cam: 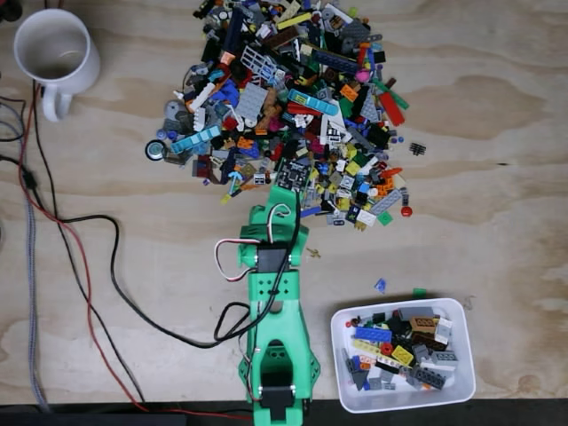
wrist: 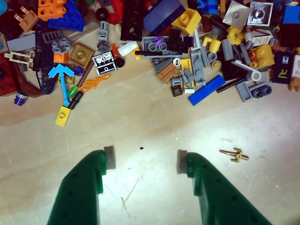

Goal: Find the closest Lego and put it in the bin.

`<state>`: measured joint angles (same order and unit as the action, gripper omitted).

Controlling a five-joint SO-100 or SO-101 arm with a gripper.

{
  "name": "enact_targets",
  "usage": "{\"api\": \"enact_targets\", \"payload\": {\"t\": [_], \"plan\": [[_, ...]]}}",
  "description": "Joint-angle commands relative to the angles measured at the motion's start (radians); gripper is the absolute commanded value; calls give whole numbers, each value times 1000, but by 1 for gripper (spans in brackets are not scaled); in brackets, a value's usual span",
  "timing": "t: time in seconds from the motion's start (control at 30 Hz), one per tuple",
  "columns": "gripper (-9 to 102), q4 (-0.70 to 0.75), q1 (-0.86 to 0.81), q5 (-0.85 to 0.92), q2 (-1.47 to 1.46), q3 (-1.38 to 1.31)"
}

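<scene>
— Where is the end effector [wrist: 145, 160]?
— In the wrist view its two green fingers with grey pads [wrist: 109, 155] stand spread apart over bare wood, grasping nothing. In the fixed view the green arm [cam: 277, 311] reaches up toward the near edge of the Lego pile [cam: 293, 106].
— Which pieces lie nearest?
— In the wrist view, a small gold trident-like piece [wrist: 234, 154] lies just right of the right finger, and a yellow brick [wrist: 63, 115] sits at the pile's edge, upper left.
— And the bin [cam: 461, 355]?
— In the fixed view it sits on the tabletop [cam: 497, 133] right of the arm's base, holding mixed bricks. A white mug [cam: 55, 53] stands top left.
</scene>
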<state>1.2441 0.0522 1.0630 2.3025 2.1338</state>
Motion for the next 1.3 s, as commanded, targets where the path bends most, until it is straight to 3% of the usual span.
{"api": "enact_targets", "payload": {"t": [0.0,0.4,0.63,0.83,1.27], "plan": [[18,20,9,-71,74,-38],[17,-3,8,-114,71,-15],[17,-130,155,-437,-146,2],[17,-242,265,-584,-387,-74],[15,-327,282,-626,-689,-262]]}}
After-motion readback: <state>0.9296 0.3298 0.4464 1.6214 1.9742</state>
